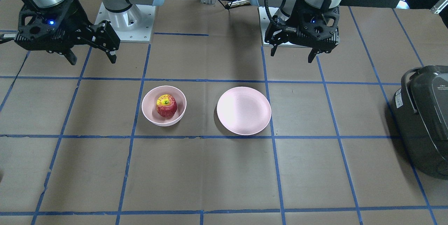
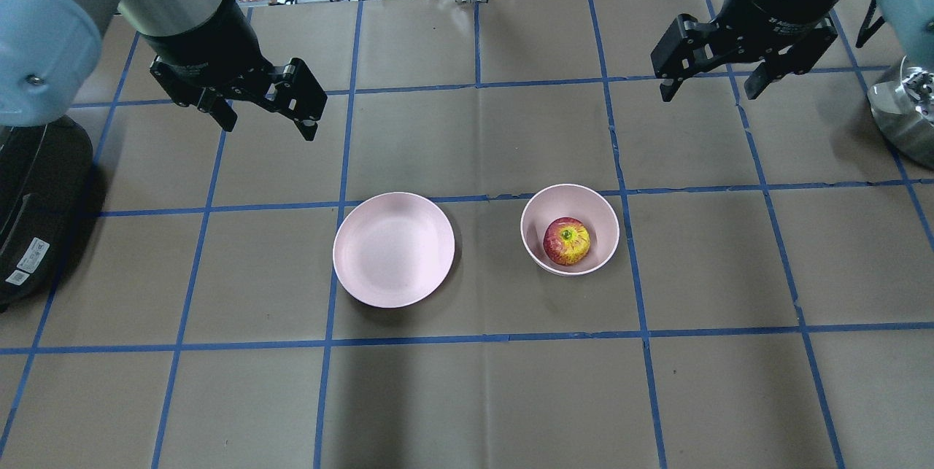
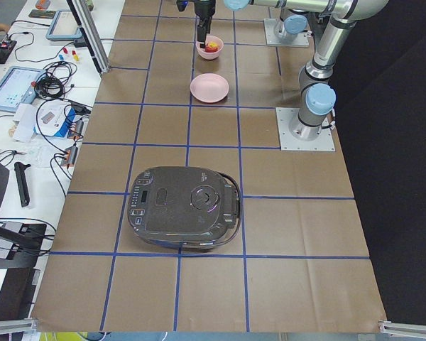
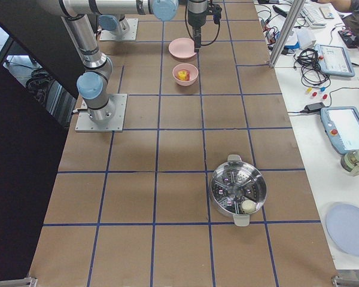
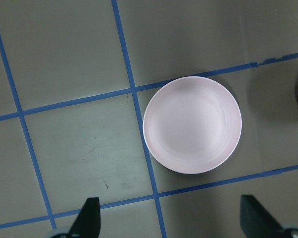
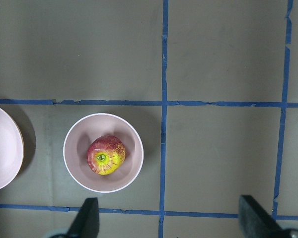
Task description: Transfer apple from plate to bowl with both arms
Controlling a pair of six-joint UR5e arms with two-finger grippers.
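Observation:
The red apple (image 2: 566,241) with its yellow-green top sits inside the deep pink bowl (image 2: 609,225). The flat pink plate (image 2: 394,249) lies empty beside the bowl, toward my left. My left gripper (image 2: 268,130) is open and empty, raised beyond the plate. My right gripper (image 2: 708,95) is open and empty, raised beyond the bowl and to its right. The left wrist view looks down on the plate (image 5: 192,131). The right wrist view shows the apple (image 6: 106,155) in the bowl (image 6: 131,148). In the front view the apple (image 1: 166,106) is in the bowl (image 1: 145,107), left of the plate (image 1: 244,110).
A dark rice cooker (image 2: 29,214) stands at the table's left end. A steel steamer pot (image 4: 238,192) stands at the right end. Blue tape lines grid the brown table cover. Cables and devices lie on the bench past the far edge.

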